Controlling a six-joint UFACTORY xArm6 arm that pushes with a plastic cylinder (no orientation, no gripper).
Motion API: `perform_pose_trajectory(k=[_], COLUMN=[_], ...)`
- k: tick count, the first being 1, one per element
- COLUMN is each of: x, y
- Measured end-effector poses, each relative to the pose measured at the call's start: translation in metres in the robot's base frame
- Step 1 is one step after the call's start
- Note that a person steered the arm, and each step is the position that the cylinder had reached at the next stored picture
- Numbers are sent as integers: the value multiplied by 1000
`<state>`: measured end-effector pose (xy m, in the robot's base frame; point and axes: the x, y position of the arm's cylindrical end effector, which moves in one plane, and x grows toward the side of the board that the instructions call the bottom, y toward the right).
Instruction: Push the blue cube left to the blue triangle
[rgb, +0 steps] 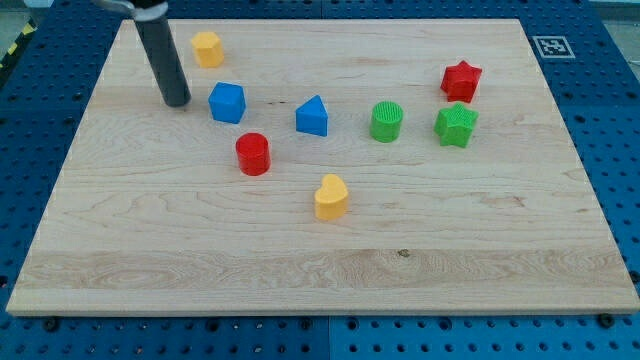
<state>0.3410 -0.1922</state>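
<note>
The blue cube (227, 102) sits on the wooden board in the upper left part of the view. The blue triangle (312, 116) lies to its right, a short gap between them. My tip (177, 101) is on the board just left of the blue cube, a small gap apart from it. The dark rod leans up toward the view's top left.
A yellow block (207, 48) lies above the cube. A red cylinder (253, 153) is below and between the two blue blocks. A yellow heart (331, 197) lies lower, a green cylinder (386, 121), green star (456, 125) and red star (461, 80) at right.
</note>
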Motion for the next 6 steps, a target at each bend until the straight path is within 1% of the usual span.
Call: perform_pose_trajectory(k=[1, 5, 6], x=[-11, 12, 12], y=[13, 63, 48])
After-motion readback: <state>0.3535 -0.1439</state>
